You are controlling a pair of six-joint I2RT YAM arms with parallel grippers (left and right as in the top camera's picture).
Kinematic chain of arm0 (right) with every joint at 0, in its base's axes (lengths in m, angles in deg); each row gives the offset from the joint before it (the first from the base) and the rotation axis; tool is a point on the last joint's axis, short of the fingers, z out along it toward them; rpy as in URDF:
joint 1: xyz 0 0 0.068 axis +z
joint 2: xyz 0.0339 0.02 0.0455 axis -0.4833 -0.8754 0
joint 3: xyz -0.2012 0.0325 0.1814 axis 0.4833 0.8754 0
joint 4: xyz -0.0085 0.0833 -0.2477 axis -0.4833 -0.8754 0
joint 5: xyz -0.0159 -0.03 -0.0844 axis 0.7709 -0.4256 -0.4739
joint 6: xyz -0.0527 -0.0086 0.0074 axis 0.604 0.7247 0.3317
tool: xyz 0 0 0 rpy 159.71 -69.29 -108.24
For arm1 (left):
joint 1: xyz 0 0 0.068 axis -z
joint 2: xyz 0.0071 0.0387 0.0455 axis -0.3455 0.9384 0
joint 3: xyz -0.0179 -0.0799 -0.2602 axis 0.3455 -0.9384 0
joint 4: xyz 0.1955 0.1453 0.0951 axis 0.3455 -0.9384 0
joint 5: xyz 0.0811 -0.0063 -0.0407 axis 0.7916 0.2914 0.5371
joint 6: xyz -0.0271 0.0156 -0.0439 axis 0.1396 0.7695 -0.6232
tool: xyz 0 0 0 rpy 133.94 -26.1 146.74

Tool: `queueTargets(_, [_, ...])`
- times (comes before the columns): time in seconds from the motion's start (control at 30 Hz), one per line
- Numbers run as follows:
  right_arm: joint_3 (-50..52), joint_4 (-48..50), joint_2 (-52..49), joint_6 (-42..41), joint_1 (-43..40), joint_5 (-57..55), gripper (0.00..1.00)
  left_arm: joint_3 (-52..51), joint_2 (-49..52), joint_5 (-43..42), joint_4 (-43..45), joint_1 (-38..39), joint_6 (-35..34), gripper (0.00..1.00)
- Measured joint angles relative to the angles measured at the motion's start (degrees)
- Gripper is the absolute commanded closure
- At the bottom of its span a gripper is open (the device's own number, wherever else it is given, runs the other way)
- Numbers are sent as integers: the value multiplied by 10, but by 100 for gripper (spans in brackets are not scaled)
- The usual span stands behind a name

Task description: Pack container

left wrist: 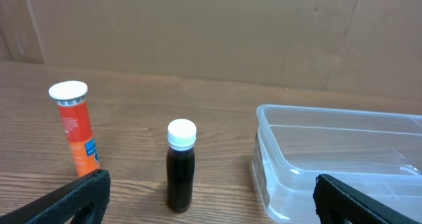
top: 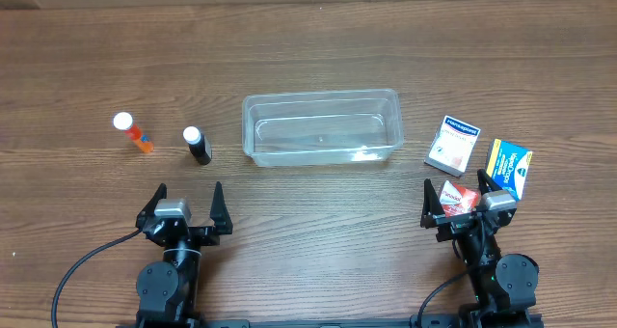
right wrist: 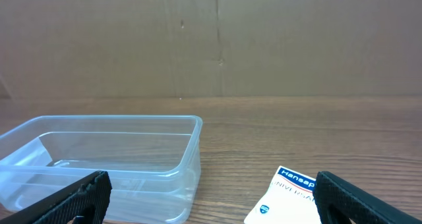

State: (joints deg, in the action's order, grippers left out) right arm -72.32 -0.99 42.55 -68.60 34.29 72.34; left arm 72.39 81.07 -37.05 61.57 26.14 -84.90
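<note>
The clear plastic container (top: 321, 127) stands empty at the table's middle; it also shows in the left wrist view (left wrist: 343, 151) and the right wrist view (right wrist: 112, 158). An orange tube with a white cap (top: 134, 134) (left wrist: 76, 128) and a small dark bottle with a white cap (top: 198, 146) (left wrist: 180, 166) stand upright to its left. A white plaster box (top: 453, 143) (right wrist: 287, 194), a blue and yellow box (top: 508, 167) and a red and white packet (top: 457, 196) lie to its right. My left gripper (top: 185, 201) (left wrist: 211, 201) is open and empty near the front edge. My right gripper (top: 457, 190) (right wrist: 211, 197) is open and empty above the red packet.
A brown cardboard wall (left wrist: 211, 33) stands behind the wooden table (top: 308, 58). Black cables (top: 72, 270) run from the arm bases at the front edge.
</note>
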Motion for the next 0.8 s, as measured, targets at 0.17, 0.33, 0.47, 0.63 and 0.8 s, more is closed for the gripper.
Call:
queueTargets(0.17, [-2, -37, 0, -8, 0, -1, 0, 28, 0, -6, -64, 0, 0, 0])
queueTargets(0.33, [-15, -62, -1, -12, 0, -4, 0, 59, 0, -6, -135, 0, 0, 0])
queueTargets(0.47, [-48, -90, -28, -15, 0, -4, 0, 98, 23, -6, -156, 0, 0, 0])
queueTargets(0.63, [-127, -123, -112, -17, 0, -4, 0, 193, 153, -6, -184, 0, 0, 0])
queueTargets(0.8, [-303, -247, -268, -18, 0, -4, 0, 382, 365, -6, -320, 0, 0, 0])
